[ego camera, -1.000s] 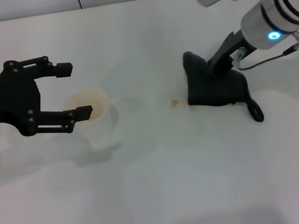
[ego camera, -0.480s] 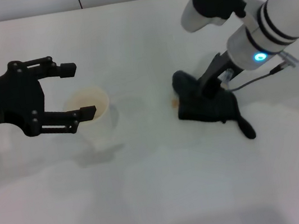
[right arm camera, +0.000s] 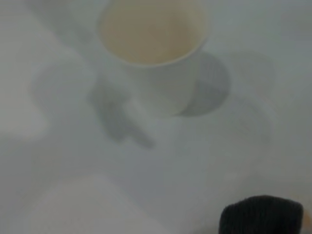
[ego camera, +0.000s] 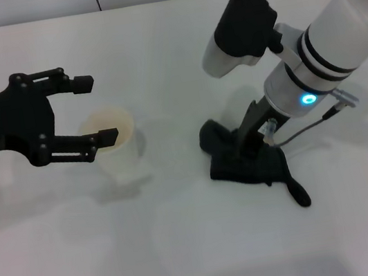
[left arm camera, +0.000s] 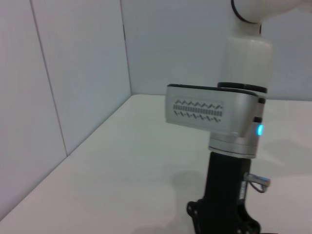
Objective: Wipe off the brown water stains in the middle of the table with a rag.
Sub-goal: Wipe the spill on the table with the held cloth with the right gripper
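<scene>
The dark rag (ego camera: 244, 162) lies bunched on the white table (ego camera: 201, 247), right of centre, with its thin tail (ego camera: 298, 193) trailing toward the front. My right gripper (ego camera: 253, 138) points down into the rag and is shut on it, pressing it to the tabletop. Its fingertips are buried in the cloth. No brown water stains show in the head view; the spot where they lay is under the rag. The rag's edge (right arm camera: 261, 217) shows in the right wrist view. My left gripper (ego camera: 93, 110) is open and hovers over the cup at the left.
A white paper cup (ego camera: 118, 145) with a tan-tinted inside stands left of centre, also seen in the right wrist view (right arm camera: 151, 44). The left wrist view shows my right arm's wrist (left arm camera: 214, 114) over the table (left arm camera: 122, 161), and a wall panel (left arm camera: 73, 73) along the far side.
My right gripper has dragged the rag leftward and toward the front, over the small orange-brown stain that showed beside it before. The left arm and the cup have barely moved.
</scene>
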Available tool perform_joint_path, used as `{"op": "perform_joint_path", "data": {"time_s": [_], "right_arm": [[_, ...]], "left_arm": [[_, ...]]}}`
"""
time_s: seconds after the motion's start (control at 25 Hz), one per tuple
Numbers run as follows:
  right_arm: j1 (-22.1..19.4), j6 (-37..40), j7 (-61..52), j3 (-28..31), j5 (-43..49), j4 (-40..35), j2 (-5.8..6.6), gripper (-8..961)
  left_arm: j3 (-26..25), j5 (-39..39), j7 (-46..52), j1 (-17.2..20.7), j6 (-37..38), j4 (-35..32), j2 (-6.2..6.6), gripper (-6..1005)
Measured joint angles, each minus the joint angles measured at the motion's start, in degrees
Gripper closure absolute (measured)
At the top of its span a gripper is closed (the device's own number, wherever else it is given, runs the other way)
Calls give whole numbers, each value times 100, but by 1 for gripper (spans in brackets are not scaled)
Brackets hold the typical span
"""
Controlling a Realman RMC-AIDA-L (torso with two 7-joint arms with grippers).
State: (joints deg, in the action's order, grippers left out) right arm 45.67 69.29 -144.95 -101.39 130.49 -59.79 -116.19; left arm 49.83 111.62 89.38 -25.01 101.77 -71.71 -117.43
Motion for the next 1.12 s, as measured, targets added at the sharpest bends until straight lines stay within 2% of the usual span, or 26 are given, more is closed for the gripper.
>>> {"op": "perform_joint_path", "data": {"time_s": [0.56,1.12], "right_arm": [[-48,668,24,-73,-305,-467,-2,813],[51,-292,45,-179,-118,-25,15,809]], "left_arm": [[0,-16,0,5,-17,-5,10,115],[12,-18,-55,4,-21,-1,-21,115]]}}
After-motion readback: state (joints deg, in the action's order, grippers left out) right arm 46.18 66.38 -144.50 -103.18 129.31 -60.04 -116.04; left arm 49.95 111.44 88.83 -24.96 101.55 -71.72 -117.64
